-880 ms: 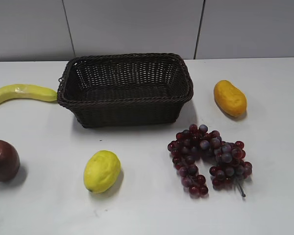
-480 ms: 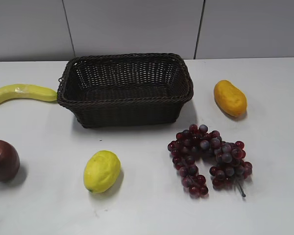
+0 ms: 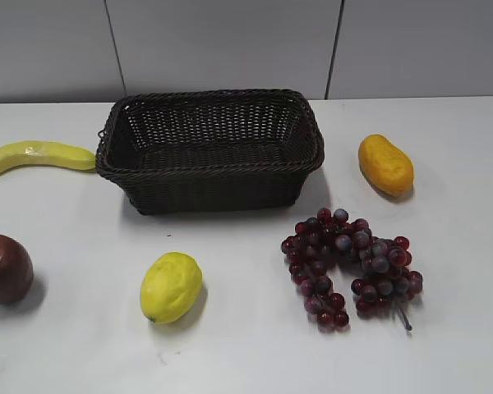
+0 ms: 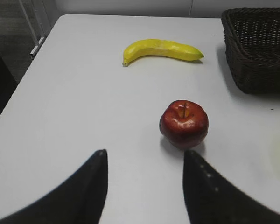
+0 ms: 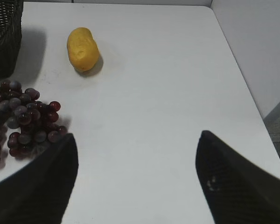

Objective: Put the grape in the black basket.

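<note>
Currently black basket (image 3: 209,148) holds nothing; grape (image 3: 349,267) outside; both claws (image 4: 144,161) (image 5: 136,142) apart.

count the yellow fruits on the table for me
3. The banana lies at the far left beside the black basket, the lemon sits in front of the basket, and an orange-yellow fruit lies to its right. None seems hidden.
</note>
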{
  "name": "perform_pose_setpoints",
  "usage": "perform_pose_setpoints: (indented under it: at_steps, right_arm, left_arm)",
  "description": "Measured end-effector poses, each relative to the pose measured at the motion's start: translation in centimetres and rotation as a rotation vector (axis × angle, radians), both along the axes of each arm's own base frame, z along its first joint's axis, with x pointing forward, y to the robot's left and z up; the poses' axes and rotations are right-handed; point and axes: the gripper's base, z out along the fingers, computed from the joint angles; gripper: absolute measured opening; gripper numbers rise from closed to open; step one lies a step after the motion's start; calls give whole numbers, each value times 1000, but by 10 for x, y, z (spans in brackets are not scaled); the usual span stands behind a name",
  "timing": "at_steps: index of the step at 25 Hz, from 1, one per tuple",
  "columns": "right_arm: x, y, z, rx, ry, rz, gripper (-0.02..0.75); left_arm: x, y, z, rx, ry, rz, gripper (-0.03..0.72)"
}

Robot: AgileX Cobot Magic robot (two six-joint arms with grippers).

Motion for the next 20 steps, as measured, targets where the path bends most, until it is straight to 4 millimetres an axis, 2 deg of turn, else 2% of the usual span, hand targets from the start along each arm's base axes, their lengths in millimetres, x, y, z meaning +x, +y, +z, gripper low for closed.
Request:
perform_pose_setpoints:
  at_steps: [6, 20]
  right_arm:
    - [48, 4, -3, 40, 118, 11, 647]
    - [142, 15, -15, 19, 389, 81, 647]
  left_arm:
    - [0, 0, 0, 0, 0, 0, 489]
    - [0, 0, 0, 0, 0, 0, 489]
